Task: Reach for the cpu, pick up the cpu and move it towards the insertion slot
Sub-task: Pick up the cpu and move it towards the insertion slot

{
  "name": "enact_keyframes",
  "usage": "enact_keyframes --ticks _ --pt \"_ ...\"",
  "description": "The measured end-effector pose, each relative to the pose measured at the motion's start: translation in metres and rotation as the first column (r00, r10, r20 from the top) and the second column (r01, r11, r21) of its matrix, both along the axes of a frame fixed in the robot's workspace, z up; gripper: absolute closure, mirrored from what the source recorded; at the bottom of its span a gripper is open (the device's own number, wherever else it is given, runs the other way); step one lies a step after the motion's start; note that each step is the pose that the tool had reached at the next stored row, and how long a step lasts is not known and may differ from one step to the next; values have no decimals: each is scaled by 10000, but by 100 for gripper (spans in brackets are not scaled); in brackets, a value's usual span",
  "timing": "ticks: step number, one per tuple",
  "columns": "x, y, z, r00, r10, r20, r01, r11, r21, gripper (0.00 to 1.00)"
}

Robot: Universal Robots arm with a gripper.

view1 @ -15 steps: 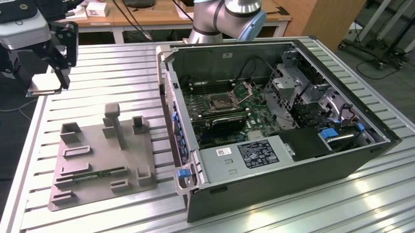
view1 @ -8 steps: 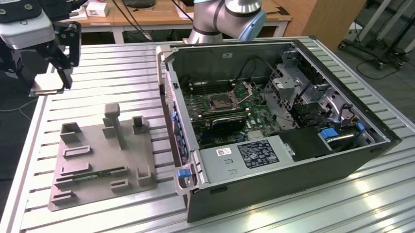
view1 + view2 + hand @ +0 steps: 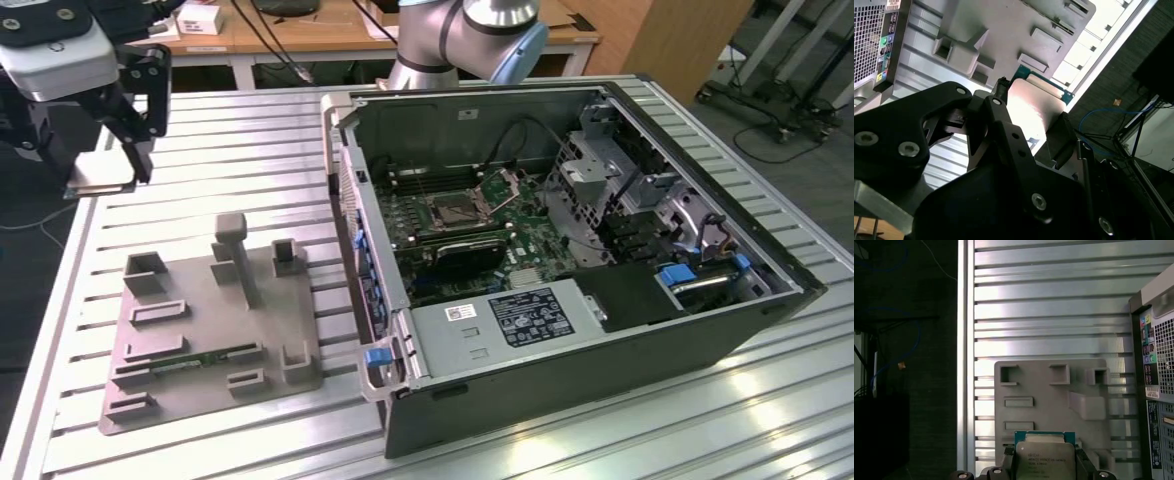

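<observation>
- Ribbed table (image 3: 240,150) ran open beyond the tray (image 3: 200,330).
- Our gripper (image 3: 104,165) hung at its edge, fingers clamping the cpu (image 3: 1045,460) by opposite edges.
- We saw the slot (image 3: 461,210) well apart, inside the case (image 3: 601,330).

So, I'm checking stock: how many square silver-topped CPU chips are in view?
1. The small square silver-topped CPU chip is clamped in the black gripper's jaws, held in the air off the grey plastic tray. Another could be hidden inside the open computer case.
</observation>
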State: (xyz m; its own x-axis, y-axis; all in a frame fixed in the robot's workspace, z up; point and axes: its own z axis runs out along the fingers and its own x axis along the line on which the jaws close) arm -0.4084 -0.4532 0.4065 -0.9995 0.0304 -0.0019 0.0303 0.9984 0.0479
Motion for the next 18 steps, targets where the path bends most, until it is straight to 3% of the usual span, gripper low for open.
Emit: enact_keyframes --ticks 18 --pt "70 0 -1 10000 0 1 0 10000 0 45"
